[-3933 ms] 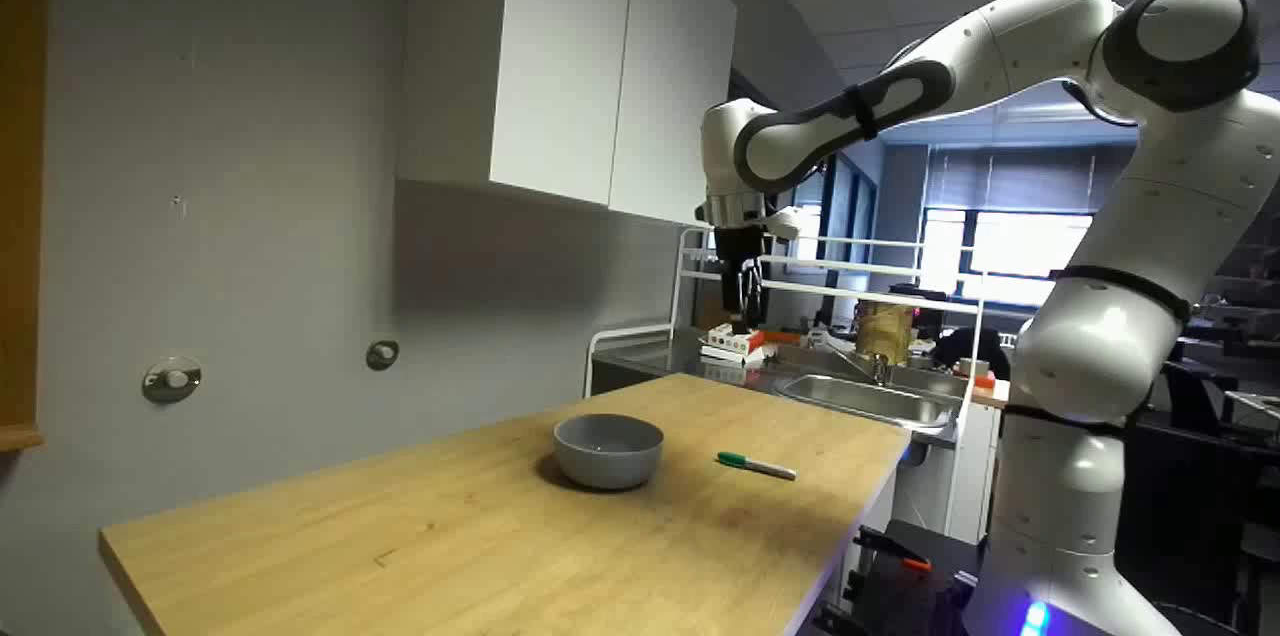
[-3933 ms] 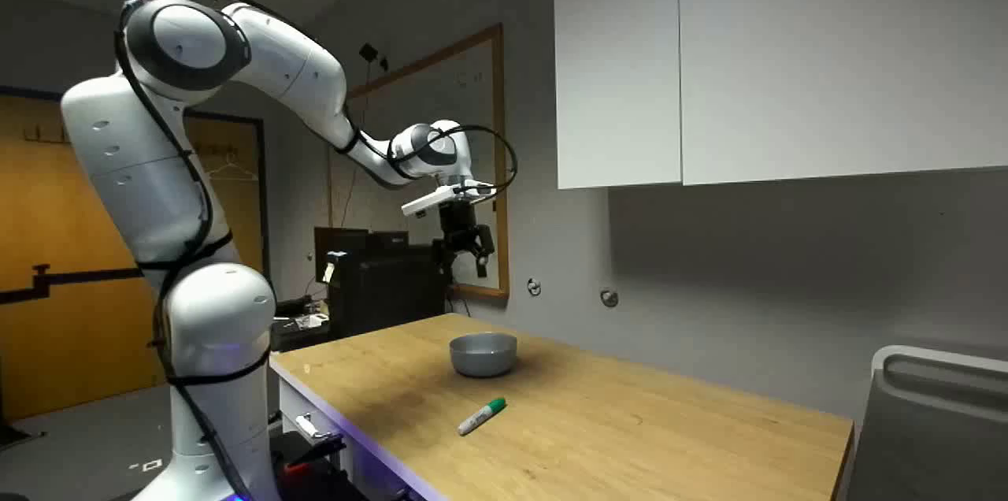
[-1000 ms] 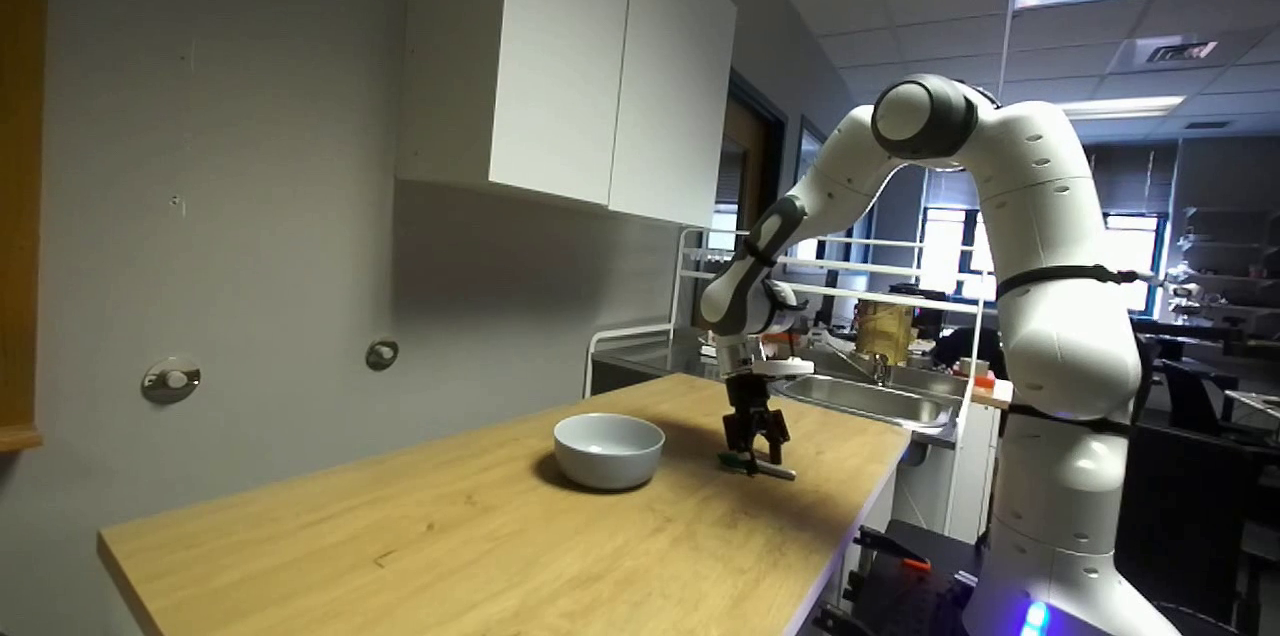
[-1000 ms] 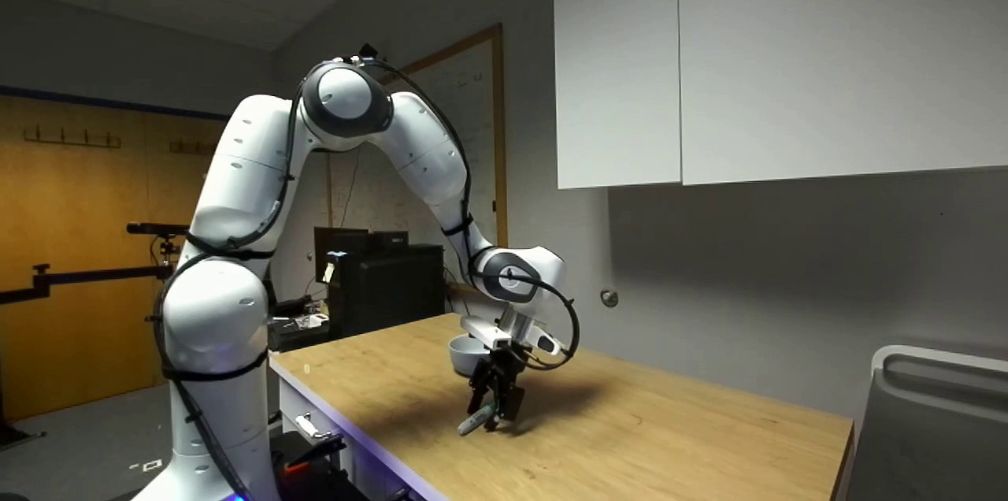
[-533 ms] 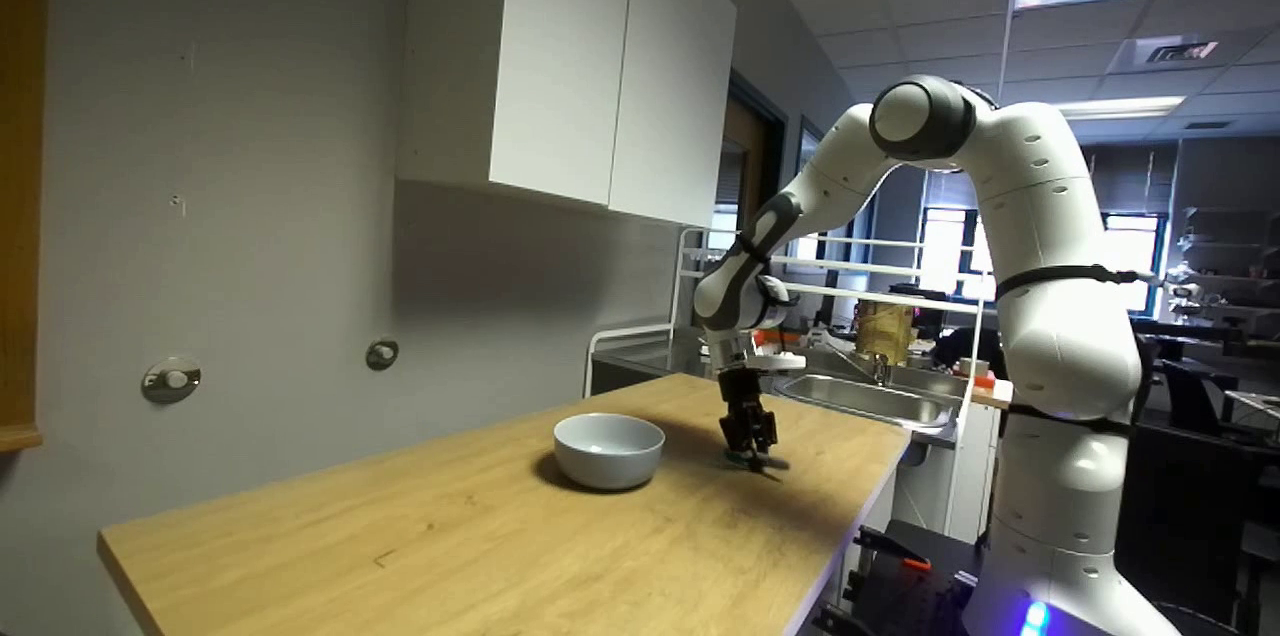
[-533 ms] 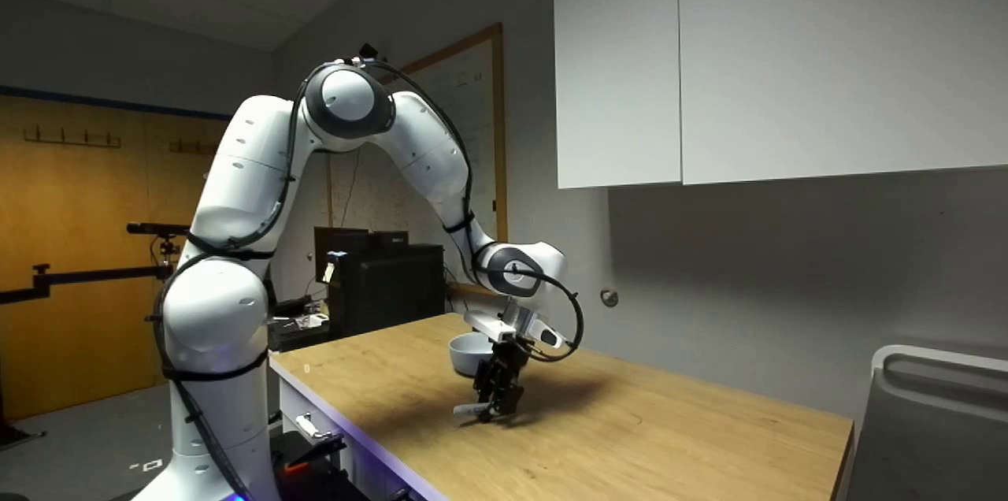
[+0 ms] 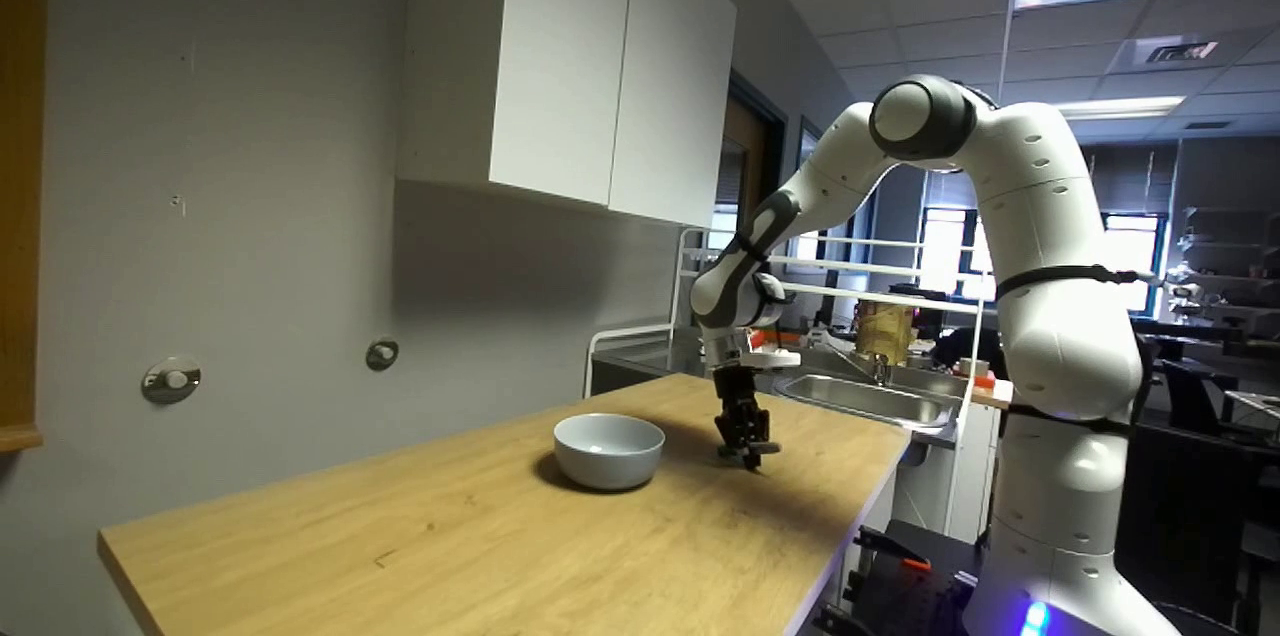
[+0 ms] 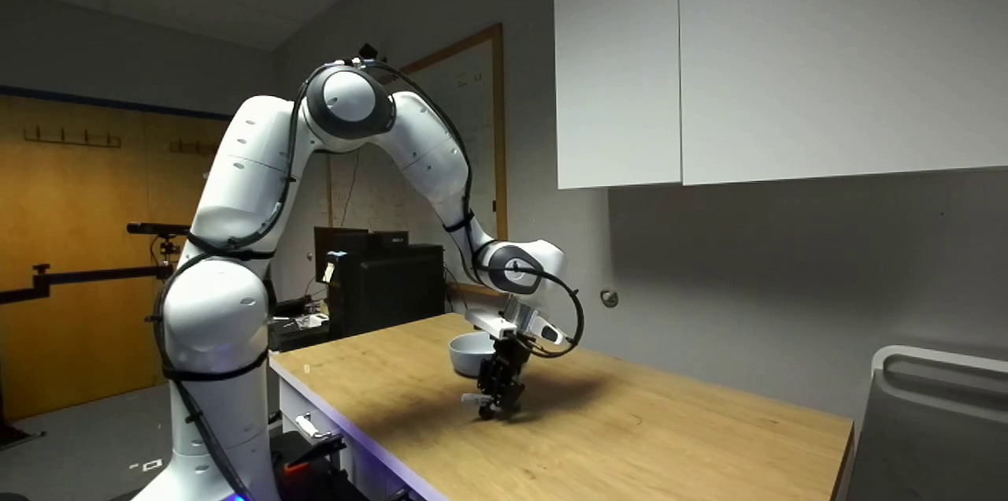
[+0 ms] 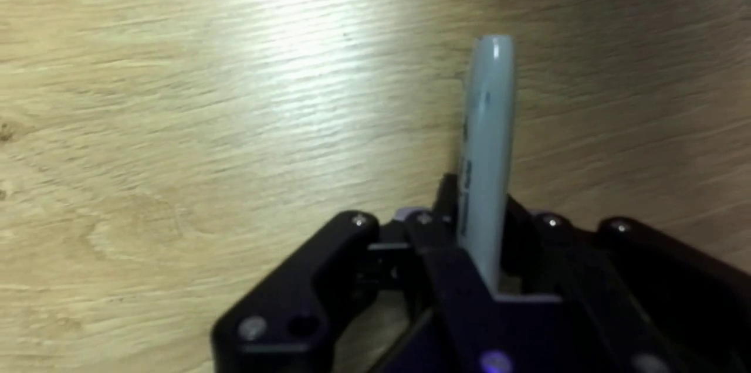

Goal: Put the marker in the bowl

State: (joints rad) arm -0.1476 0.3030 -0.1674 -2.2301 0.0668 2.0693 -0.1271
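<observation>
Grey marker pinched in black gripper, rounded end toward top of view, dark lettering down left flank, pale wood-grain surface behind, glare on it.

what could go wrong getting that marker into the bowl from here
The marker sticks out well beyond the gripper, so it might pivot or slip. The gripper is low, close to the tabletop; moving sideways without lifting could knock the bowl. The marker's protruding end might also catch on the bowl's rim.
</observation>
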